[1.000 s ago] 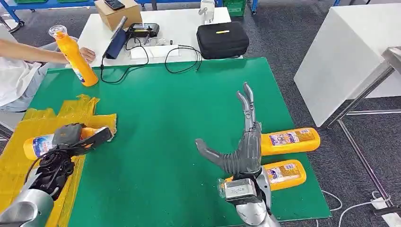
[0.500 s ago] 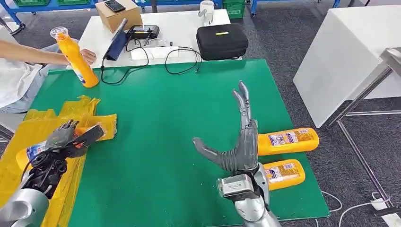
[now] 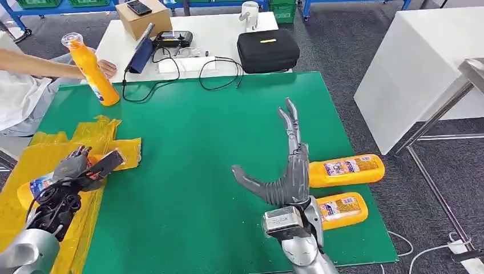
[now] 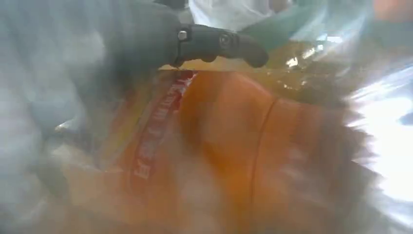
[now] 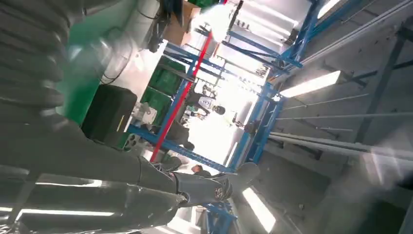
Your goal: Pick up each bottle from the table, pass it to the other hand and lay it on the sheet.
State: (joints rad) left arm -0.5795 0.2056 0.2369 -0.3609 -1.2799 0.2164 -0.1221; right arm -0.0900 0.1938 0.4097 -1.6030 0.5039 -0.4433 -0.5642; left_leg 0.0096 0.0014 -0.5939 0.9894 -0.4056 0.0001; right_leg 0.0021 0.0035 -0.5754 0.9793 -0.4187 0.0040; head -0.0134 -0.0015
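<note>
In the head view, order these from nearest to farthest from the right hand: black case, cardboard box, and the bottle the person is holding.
From the right hand:
1. Black case, straight ahead on the white table.
2. Cardboard box, far left on that table.
3. Bottle in the person's hand, at the mat's far left corner.

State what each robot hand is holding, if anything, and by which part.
The right hand holds nothing, fingers apart. The left hand lies over the bottle on the yellow sheet; whether it grips the body cannot be told.
</note>
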